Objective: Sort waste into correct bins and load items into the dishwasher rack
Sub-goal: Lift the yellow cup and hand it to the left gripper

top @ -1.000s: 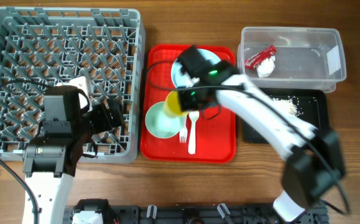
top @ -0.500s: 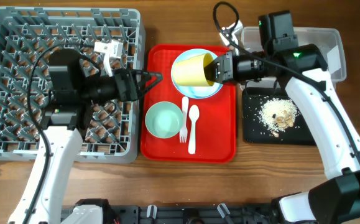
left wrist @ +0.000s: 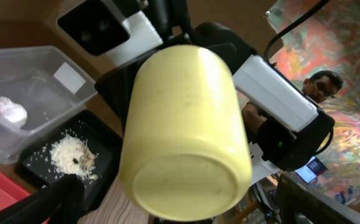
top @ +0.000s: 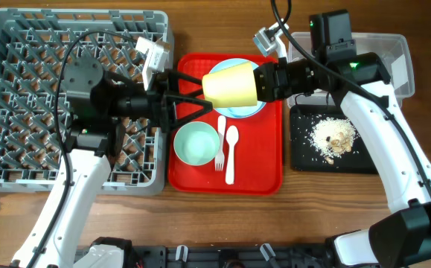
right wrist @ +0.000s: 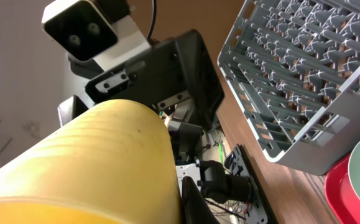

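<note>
cup: your yellow cup (top: 231, 83) hangs sideways in the air over the red tray (top: 263, 167), base pointing toward the dishwasher rack (top: 21, 45)
right end effector (top: 266, 80): clamped on the cup's rim end
left end effector (top: 189, 95): fingers spread wide around the base, looks like no contact yet
risk: if you release the right before the left bites, the cup drops onto the blue plate (top: 243, 110) or green bowl (top: 196, 144)
also: it's smooth and round, so an off-centre pinch could squirt it out

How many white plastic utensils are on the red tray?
2. A fork and a spoon lie side by side on the red tray, just beside the green bowl, fork nearer it. Part of the tray is covered, so more could be hidden.
</note>
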{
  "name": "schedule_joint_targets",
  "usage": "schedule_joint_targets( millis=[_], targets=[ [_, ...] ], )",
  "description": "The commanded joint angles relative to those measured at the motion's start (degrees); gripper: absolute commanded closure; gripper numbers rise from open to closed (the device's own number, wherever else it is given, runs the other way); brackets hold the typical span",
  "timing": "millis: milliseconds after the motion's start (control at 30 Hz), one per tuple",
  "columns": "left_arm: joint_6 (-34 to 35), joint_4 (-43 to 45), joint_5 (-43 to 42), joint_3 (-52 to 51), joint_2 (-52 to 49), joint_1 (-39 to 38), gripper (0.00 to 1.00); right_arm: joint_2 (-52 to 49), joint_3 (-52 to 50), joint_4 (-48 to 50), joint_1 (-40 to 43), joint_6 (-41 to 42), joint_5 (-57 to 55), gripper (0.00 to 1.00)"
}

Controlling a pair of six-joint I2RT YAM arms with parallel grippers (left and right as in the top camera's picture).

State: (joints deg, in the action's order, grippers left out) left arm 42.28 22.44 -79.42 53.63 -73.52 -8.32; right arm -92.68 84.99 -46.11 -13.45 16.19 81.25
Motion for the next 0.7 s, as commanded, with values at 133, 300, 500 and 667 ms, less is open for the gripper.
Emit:
schedule_joint_targets(
  millis=[133, 300, 500, 667],
  targets=[
    [8.37, 4.83, 1.51, 0.61, 0.00, -2.49, 0.00, -0.74, -0.20, 0.24, -0.48, -0.57, 1.68, 0.96],
    [8.28, 4.85, 4.57, 0.61, 0.00, -5.40, 0.00, -0.74, -0.20, 0.24, -1.46, -0.52, 0.83, 0.96],
    [7.87, 4.83, 7.13, 0.61, 0.00, -5.57, 0.11, -0.74, -0.20, 0.20, -1.49, 0.28, 0.79, 0.96],
    [7.65, 4.81, 8.17, 0.61, 0.00, -5.57, 0.19, -0.76, -0.20, 0.20, -1.49, 0.35, 0.59, 0.96]
  ],
)
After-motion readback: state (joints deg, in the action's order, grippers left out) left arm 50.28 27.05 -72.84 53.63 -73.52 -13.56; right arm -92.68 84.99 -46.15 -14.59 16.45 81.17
